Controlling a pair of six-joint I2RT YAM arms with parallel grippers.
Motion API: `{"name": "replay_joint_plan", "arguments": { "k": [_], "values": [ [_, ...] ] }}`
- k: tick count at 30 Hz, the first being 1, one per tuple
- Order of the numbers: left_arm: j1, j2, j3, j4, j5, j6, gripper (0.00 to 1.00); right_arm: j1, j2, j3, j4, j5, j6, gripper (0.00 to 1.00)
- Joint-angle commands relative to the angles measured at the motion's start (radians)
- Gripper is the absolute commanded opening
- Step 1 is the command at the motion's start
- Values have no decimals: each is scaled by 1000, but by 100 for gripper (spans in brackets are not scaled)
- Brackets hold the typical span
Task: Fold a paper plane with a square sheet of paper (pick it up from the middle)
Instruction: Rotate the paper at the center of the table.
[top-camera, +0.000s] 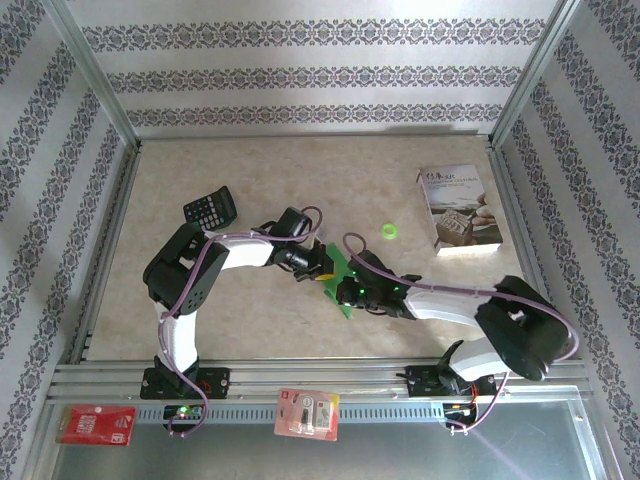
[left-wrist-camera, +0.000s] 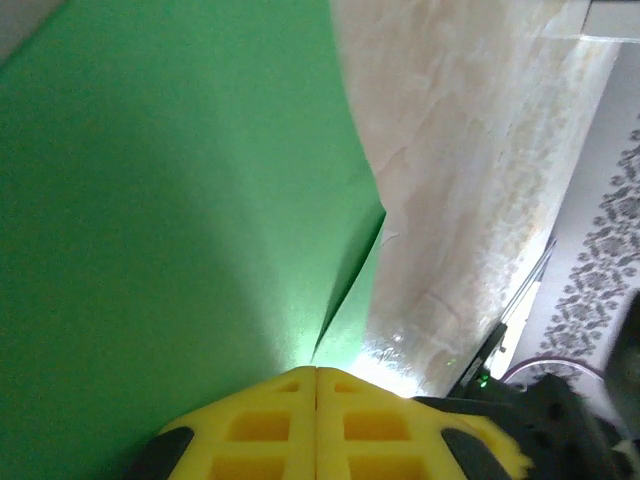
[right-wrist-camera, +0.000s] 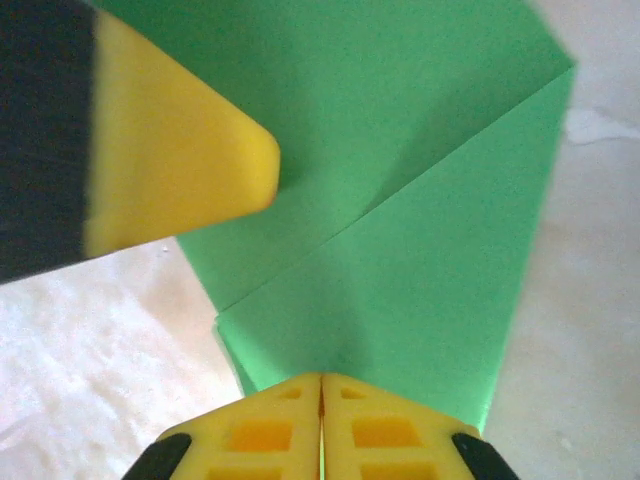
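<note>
While left hand (left-wrist-camera: 316, 372) and right hand (right-wrist-camera: 321, 380) are at the green sheet (right-wrist-camera: 420, 250), calculator (top-camera: 210, 208), disc (top-camera: 388, 232), booklet (top-camera: 460, 208) lie beyond.

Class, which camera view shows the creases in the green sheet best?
Right wrist: the green sheet is close, fold lines sharp. Left wrist gives blurred green with one fold edge; top external, a small patch between the arms.

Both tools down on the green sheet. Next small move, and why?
Probably drag the left tool along the fold edge to press it flat, while the right tool pins the square sheet of paper. Both tools are closed or nearly closed with tips at the sheet, and the flap looks loosely laid, not sharply creased. Whether either pinches the paper is unclear.
</note>
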Motion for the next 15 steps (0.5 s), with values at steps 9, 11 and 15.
{"name": "replay_joint_plan", "arguments": {
  "k": [9, 11, 15],
  "values": [
    [21, 175, 271, -391, 25, 417, 6, -293, -125, 21, -178, -227, -235, 23],
    [21, 203, 333, -442, 18, 465, 7, -335, -105, 38, -201, -260, -263, 25],
    [21, 265, 488, -539, 21, 550, 13, -398, -53, 60, -194, -314, -280, 26]
  ]
}}
